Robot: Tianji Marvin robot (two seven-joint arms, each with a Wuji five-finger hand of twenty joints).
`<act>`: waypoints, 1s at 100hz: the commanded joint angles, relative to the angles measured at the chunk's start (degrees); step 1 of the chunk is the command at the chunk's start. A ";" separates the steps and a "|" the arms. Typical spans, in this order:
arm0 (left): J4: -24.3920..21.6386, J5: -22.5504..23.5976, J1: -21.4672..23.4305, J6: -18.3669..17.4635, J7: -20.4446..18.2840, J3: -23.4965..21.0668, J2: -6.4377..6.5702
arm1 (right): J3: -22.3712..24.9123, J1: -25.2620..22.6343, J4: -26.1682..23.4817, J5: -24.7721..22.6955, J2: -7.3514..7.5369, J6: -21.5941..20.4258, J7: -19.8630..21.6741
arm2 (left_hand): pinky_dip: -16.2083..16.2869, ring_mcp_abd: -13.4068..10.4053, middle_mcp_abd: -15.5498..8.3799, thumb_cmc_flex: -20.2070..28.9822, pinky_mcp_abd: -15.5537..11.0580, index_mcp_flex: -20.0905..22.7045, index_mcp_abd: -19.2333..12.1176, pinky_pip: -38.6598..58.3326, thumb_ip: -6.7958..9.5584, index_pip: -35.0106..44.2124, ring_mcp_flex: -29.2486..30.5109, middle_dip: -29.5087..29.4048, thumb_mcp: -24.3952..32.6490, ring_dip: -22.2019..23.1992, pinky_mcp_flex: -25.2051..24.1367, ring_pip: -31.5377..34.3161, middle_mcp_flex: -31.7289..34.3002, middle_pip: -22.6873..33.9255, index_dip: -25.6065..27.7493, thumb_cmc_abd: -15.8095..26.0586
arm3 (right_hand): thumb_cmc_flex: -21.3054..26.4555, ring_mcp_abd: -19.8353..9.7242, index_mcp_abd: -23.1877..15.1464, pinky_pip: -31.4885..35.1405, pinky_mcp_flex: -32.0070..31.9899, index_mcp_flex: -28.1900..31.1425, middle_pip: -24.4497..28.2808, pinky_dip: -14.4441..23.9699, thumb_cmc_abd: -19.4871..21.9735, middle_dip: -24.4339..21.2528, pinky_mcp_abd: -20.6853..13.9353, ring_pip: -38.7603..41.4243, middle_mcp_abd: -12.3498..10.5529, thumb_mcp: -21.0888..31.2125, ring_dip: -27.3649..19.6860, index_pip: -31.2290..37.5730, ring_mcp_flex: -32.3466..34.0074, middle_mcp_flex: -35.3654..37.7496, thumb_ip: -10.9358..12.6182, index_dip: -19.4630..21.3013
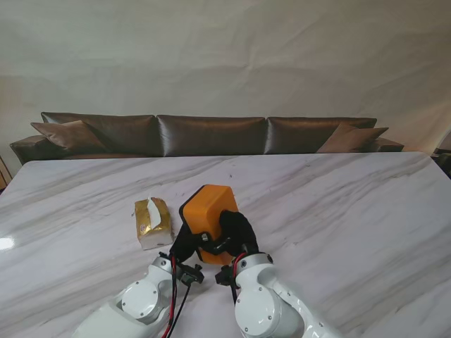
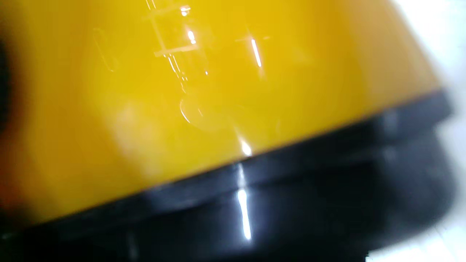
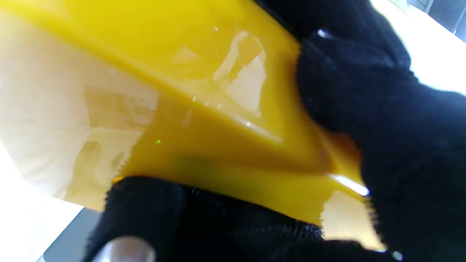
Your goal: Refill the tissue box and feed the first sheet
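On the white marble worktop (image 1: 338, 204), both hands, left hand (image 1: 182, 246) and right hand (image 1: 236, 232), grip the orange tissue box (image 1: 209, 211); the gold tissue pack (image 1: 152, 222) lies just beside it. I'd brace the black base while separating the cover.

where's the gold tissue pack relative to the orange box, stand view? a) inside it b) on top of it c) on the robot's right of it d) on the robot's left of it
d: the gold tissue pack lies on the table at the robot's left of the orange box.

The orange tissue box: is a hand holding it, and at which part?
Both hands hold the orange tissue box at its near end: the right hand on its right side, the left hand on its left.
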 commanded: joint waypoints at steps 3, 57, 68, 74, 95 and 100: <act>-3.03 0.83 0.99 -0.95 -1.13 0.34 -0.83 | 0.64 0.59 2.18 -0.78 -0.03 1.55 0.12 | -0.48 -2.07 -13.38 39.18 -4.21 13.16 -25.26 71.63 10.11 35.33 16.96 9.92 52.24 8.37 1.56 63.33 21.82 39.61 8.47 6.95 | 6.15 2.69 1.30 6.69 -3.36 1.86 3.61 1.42 5.44 1.85 -7.41 21.24 3.22 7.35 6.29 1.82 2.26 5.78 -0.35 0.25; -3.46 0.32 2.83 -1.97 2.02 -0.94 -1.49 | 1.46 1.27 3.01 -4.58 0.05 5.08 -0.98 | -1.52 -1.84 -12.52 39.18 -4.36 14.02 -24.11 73.09 10.78 35.64 18.39 11.06 53.53 8.76 2.59 63.50 22.52 39.72 8.79 5.91 | 9.19 2.43 6.14 7.40 -3.25 0.11 6.03 1.80 8.75 2.51 -7.34 22.75 7.31 5.69 7.31 3.97 2.26 4.55 1.37 -0.25; -3.07 -0.70 2.89 -2.44 2.25 -0.76 -1.79 | 1.19 1.36 3.70 -6.01 -0.29 5.35 -2.92 | -1.66 -1.70 -12.40 39.27 -4.24 14.09 -24.07 73.27 10.90 35.63 18.58 11.14 53.69 8.80 2.67 63.48 22.65 39.68 8.80 5.78 | 9.26 2.29 6.13 7.53 -3.23 0.12 6.19 1.93 8.87 2.25 -7.34 22.93 7.39 5.62 7.45 4.00 2.26 4.70 1.30 -0.29; -2.95 -0.42 2.95 -2.51 2.63 -0.69 -1.87 | 1.07 1.39 3.85 -6.89 -0.27 5.54 -3.31 | -1.71 -1.69 -12.29 39.20 -4.24 14.21 -23.95 73.36 10.95 35.61 18.70 11.16 53.76 8.81 2.77 63.48 22.68 39.64 8.79 5.73 | 9.43 2.21 6.28 7.56 -3.23 -0.01 6.26 1.99 9.19 2.20 -7.33 23.00 7.53 5.59 7.51 4.00 2.27 4.63 1.32 -0.28; -2.68 -0.37 3.22 -2.86 2.98 -0.67 -1.98 | 0.88 1.64 4.25 -8.40 -0.29 6.48 -3.98 | -1.92 -1.72 -12.05 39.20 -4.25 14.55 -23.76 73.70 11.18 35.64 19.02 11.36 54.08 8.87 2.98 63.52 22.88 39.63 8.79 5.43 | 10.01 1.97 7.26 7.69 -3.21 -0.41 7.00 2.28 10.11 1.74 -7.24 23.25 8.40 5.09 7.74 4.36 2.26 4.41 1.62 -0.18; -2.55 -0.44 3.25 -3.10 3.12 -0.67 -2.04 | 0.84 1.69 4.36 -8.43 -0.37 6.64 -4.17 | -1.96 -1.65 -12.00 39.21 -4.25 14.57 -23.74 73.77 11.24 35.63 19.07 11.43 54.17 8.91 3.02 63.55 22.92 39.65 8.80 5.43 | 10.01 1.99 7.36 7.70 -3.20 -0.44 7.07 2.31 10.12 1.64 -7.23 23.26 8.40 5.10 7.76 4.40 2.27 4.43 1.66 -0.17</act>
